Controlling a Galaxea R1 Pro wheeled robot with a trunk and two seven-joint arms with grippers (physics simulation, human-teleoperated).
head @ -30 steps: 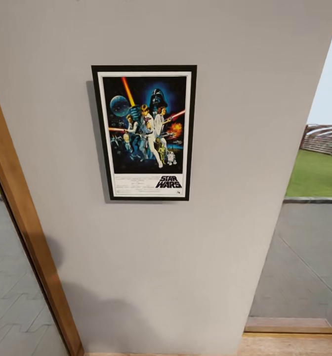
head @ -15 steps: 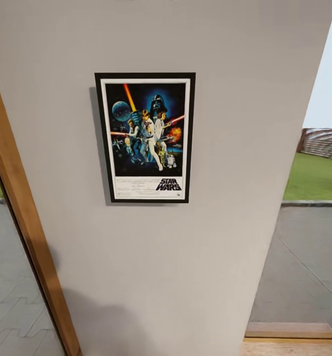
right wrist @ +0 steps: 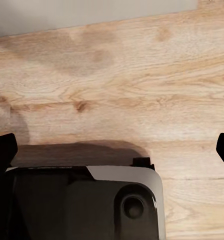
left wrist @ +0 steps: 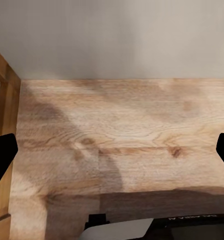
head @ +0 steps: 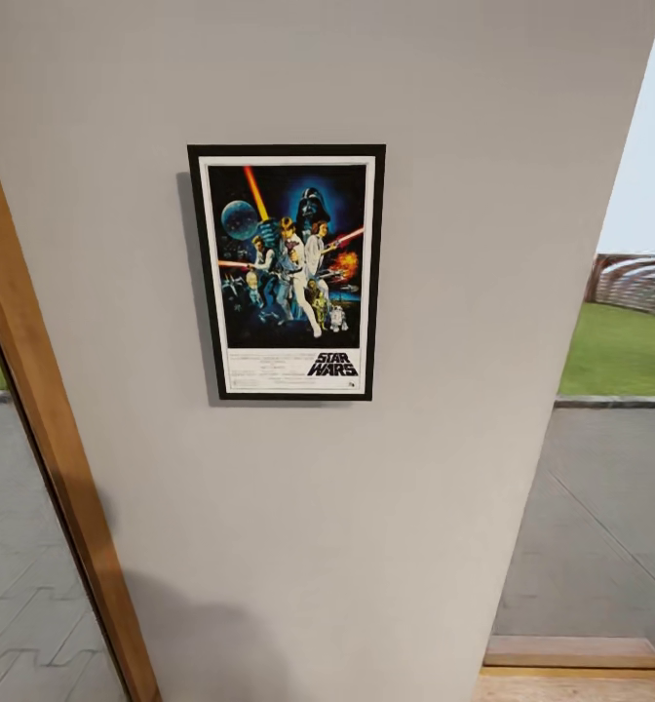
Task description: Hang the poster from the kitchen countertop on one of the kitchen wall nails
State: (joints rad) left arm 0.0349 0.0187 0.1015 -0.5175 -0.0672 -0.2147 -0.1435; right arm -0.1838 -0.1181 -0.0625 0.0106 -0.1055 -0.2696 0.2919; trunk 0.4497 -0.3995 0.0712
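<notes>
- Where the head view faces the wall (head: 444, 195), the poster (head: 287, 272) hangs flat and upright on it, with bare wall on every side of its black frame.
- A wooden door frame (head: 45, 429) slants down the wall's left edge, well apart from the poster; grey paving (head: 25, 585) lies beyond it.
- Right of the wall's other edge, an opening gives onto grass (head: 620, 351) and a grey slab (head: 600, 517), with a wooden sill (head: 571, 648) at its foot.
- The left gripper (left wrist: 112, 150) is spread wide over the wood floor (left wrist: 117, 130), its dark fingertips (left wrist: 2, 155) at opposite edges, nothing between them.
- The right gripper (right wrist: 112, 150) is likewise spread and holds nothing, above floor and the robot's base (right wrist: 82, 205).
</notes>
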